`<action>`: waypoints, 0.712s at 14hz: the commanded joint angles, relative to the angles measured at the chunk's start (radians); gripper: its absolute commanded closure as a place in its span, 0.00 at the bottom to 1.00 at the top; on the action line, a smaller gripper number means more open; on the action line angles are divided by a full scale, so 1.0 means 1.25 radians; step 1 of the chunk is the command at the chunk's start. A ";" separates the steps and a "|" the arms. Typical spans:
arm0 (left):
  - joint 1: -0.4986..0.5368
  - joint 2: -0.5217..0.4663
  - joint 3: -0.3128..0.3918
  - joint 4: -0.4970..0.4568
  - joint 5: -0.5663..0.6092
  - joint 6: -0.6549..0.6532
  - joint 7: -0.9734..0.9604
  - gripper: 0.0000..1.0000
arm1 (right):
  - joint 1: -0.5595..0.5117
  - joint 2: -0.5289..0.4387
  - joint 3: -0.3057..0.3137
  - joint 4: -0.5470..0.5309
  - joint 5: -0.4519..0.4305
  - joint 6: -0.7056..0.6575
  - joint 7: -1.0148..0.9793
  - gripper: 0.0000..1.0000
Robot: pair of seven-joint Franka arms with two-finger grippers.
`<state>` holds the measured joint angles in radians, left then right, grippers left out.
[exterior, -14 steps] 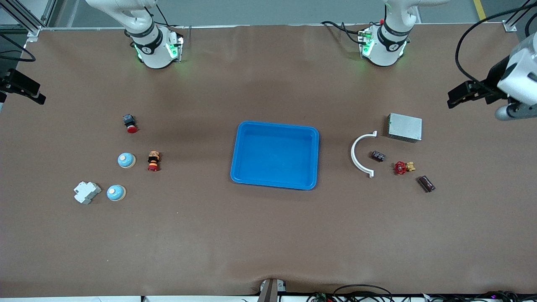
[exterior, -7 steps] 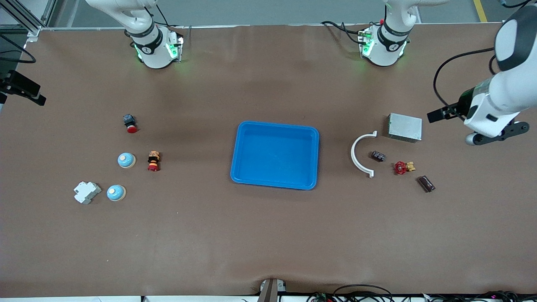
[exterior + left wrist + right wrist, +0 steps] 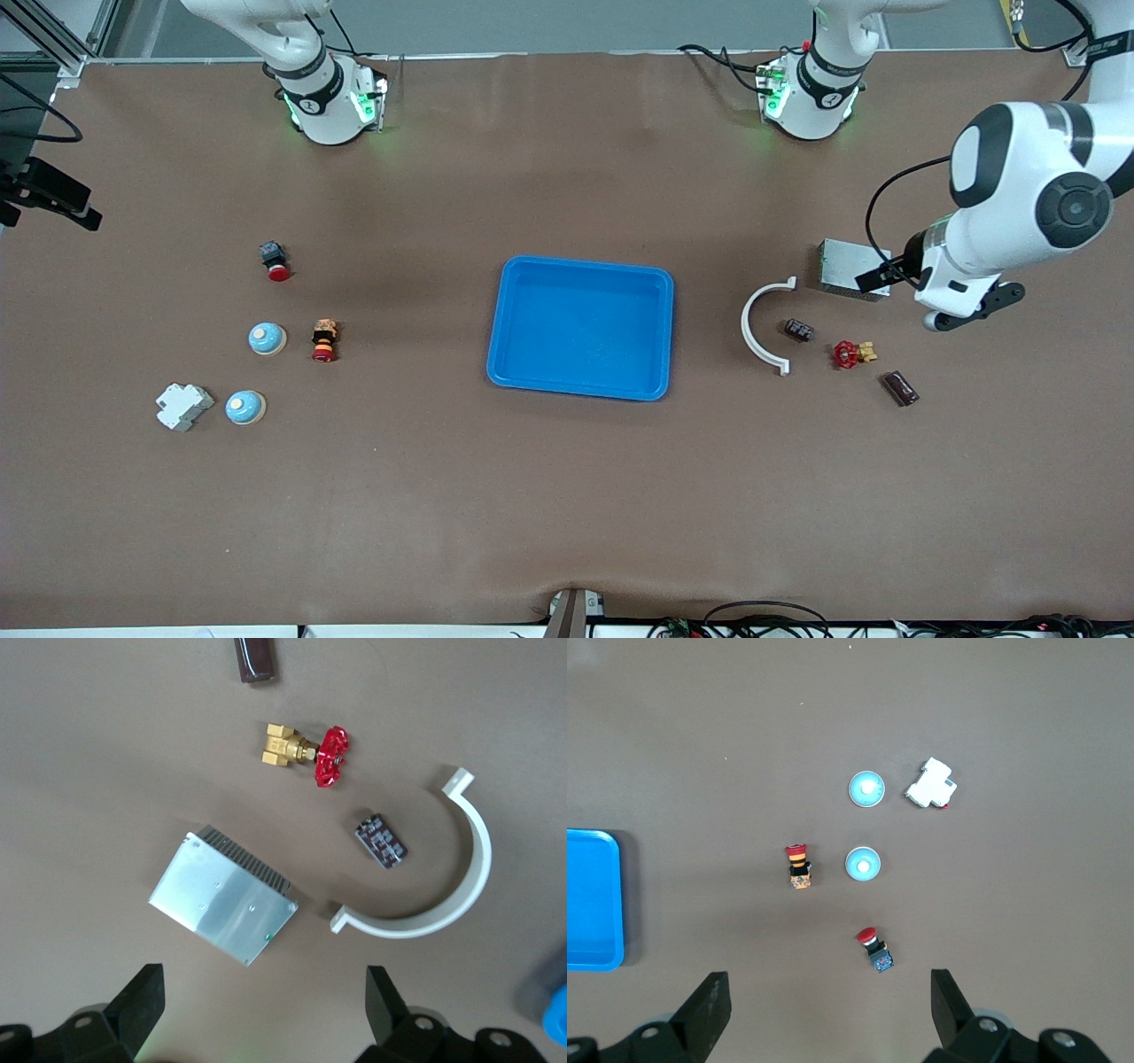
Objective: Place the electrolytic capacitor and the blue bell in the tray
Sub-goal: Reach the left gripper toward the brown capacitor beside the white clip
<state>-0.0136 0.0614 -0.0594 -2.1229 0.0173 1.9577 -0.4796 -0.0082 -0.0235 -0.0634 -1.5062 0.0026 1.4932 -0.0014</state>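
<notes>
The blue tray (image 3: 580,328) lies mid-table with nothing in it. Two blue bells (image 3: 267,338) (image 3: 244,407) sit toward the right arm's end, and both bells (image 3: 862,864) (image 3: 867,788) show in the right wrist view. Two dark capacitors lie toward the left arm's end: one (image 3: 798,330) inside a white curved bracket, the other (image 3: 900,388) nearer the front camera. My left gripper (image 3: 263,1019) hangs open over the table beside the grey box, holding nothing. My right gripper (image 3: 826,1014) is open high above the bells' area.
A grey metal box (image 3: 855,268), a white curved bracket (image 3: 764,326) and a red-handled brass valve (image 3: 852,354) crowd the capacitors. Two red push buttons (image 3: 275,260) (image 3: 324,341) and a white block (image 3: 183,406) lie by the bells.
My left arm has swung in from the table's end and come down over the grey box. The right arm has barely moved. Nothing on the table shifted.
</notes>
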 commanded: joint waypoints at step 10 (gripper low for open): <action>0.001 0.135 -0.053 -0.147 -0.013 0.409 -0.244 0.15 | -0.028 0.009 0.005 -0.400 -0.014 0.459 0.002 0.00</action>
<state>-0.0134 0.1893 -0.1010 -2.3121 0.0166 2.4162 -0.7160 -0.0120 -0.0589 -0.0643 -1.9883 -0.0031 2.0129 -0.0015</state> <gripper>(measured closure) 0.097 0.000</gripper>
